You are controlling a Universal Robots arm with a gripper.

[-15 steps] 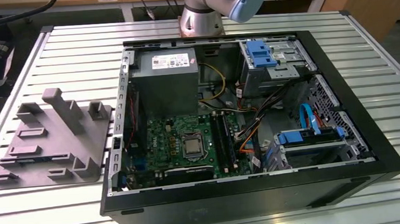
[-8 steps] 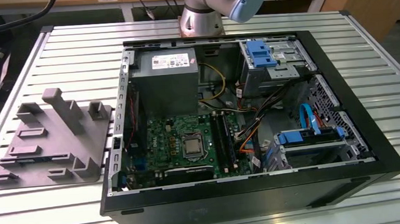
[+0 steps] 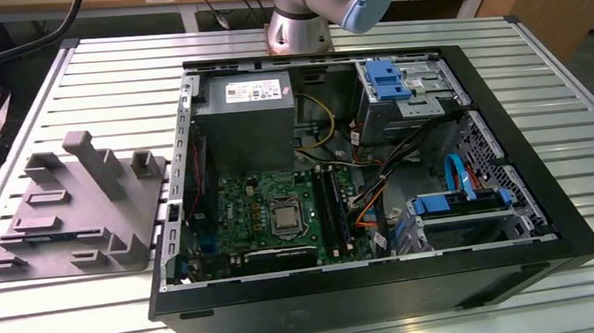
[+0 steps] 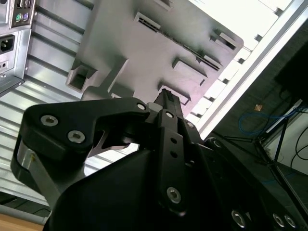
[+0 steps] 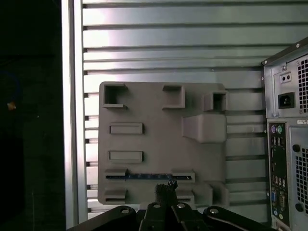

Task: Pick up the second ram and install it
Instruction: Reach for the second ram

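Gripper (image 5: 166,186) hangs pointing down over the grey fixture tray (image 5: 154,103), pincer closed tip to tip and holding nothing. The second ram (image 5: 144,176) sits on edge in a tray slot near the gripper, apart from it. The arm (image 3: 313,7) stands by the open computer case (image 3: 387,292).

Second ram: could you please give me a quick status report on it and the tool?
Tool shut, hovering over grey fixture tray. Second ram on edge in tray slot, not gripped. Nothing between them.
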